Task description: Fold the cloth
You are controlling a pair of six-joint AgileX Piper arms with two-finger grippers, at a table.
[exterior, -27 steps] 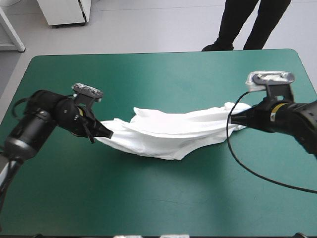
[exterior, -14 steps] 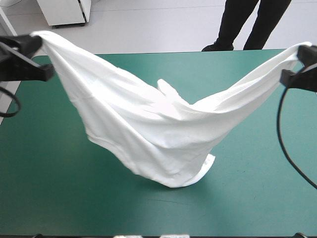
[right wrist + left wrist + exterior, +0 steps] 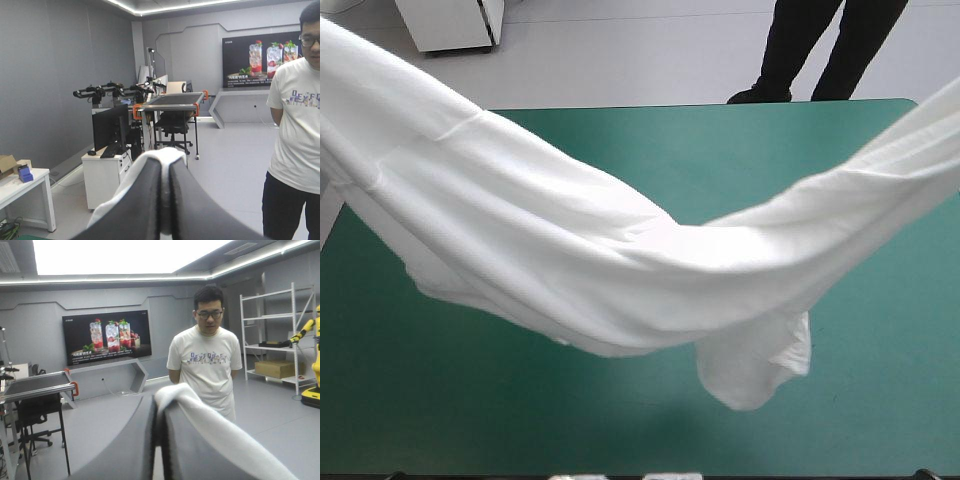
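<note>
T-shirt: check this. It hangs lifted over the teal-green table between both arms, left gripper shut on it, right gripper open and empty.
One thing is wrong: the right gripper is not open and empty. The right wrist view shows its black fingers shut on the T-shirt, white cloth draped over their tips. The rest holds: lifted over the teal-green table, left gripper shut on it.

White T-shirt (image 3: 570,260) lifted, stretched, sagging mid-span above teal-green cover (image 3: 520,400).
</note>
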